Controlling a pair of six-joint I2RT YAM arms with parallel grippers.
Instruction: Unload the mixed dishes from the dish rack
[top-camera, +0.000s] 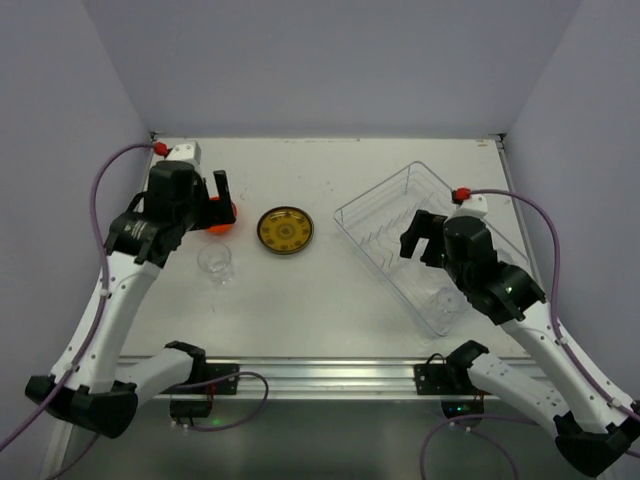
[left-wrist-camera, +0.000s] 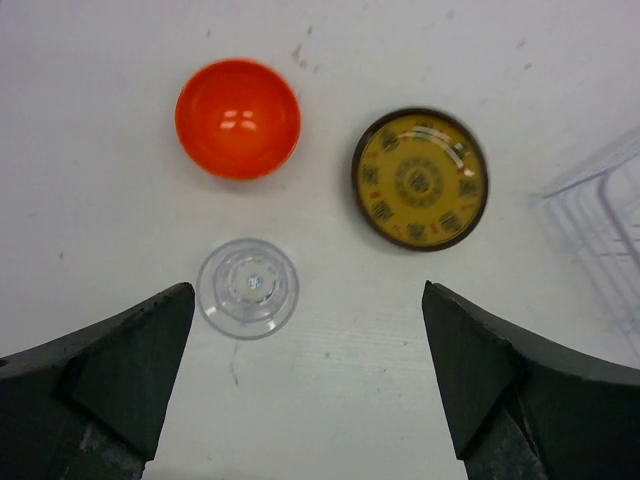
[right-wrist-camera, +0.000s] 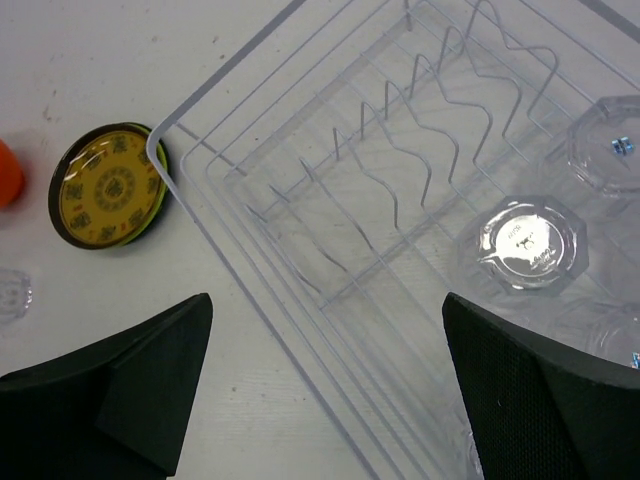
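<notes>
The clear dish rack (top-camera: 395, 205) lies at the right, with its wire plate holder (right-wrist-camera: 420, 170) empty. Clear cups (right-wrist-camera: 525, 245) stand in its near end; another cup (right-wrist-camera: 605, 150) is beside them. On the table at the left are the orange bowl (left-wrist-camera: 238, 118), the olive-yellow patterned plate (left-wrist-camera: 421, 180) and one clear cup (left-wrist-camera: 247, 287). My left gripper (left-wrist-camera: 308, 380) is open and empty above the table, near that cup and the bowl (top-camera: 224, 218). My right gripper (right-wrist-camera: 325, 390) is open and empty above the rack's left wall. A lime-green edge shows under the patterned plate.
The rack's corner (left-wrist-camera: 600, 210) shows at the right edge of the left wrist view. The plate (top-camera: 286, 230) lies between the bowl and the rack. Grey walls close in the table on three sides.
</notes>
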